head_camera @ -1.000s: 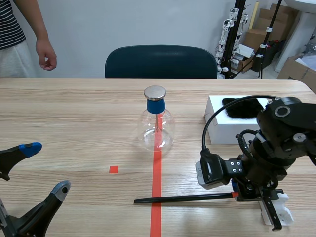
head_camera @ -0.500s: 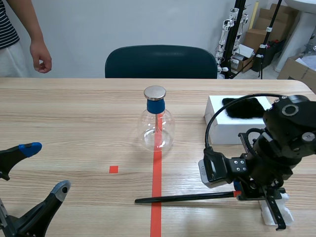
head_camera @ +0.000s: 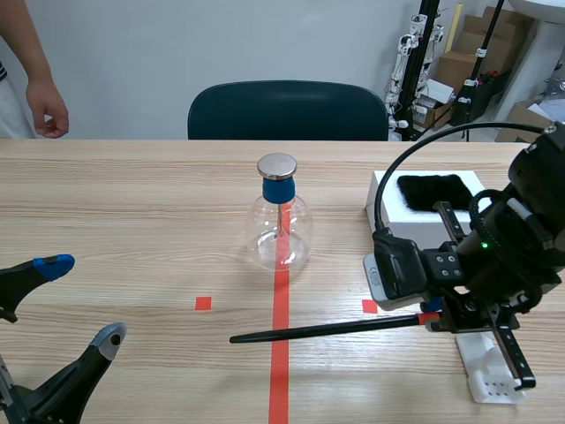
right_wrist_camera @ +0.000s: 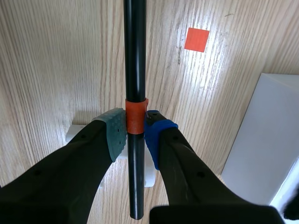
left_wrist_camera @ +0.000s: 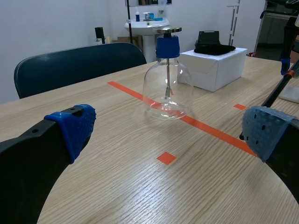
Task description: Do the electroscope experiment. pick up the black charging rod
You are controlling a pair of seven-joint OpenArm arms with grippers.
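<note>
Electroscope [head_camera: 279,231] beyond rod [head_camera: 327,329] (clamped), white box [head_camera: 397,231] nearby

Dark chair [head_camera: 287,110], pale wall [head_camera: 177,44]

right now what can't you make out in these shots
- Scene view: rod end past its orange band, behind the right claw and arm.
- Scene view: stand partly under the right arm; right wrist view: mostly behind the claw.
- Scene and left wrist views: flask inner wire tip, too small.
- Scene view: person cut off by the edge, mostly out of frame.
</note>
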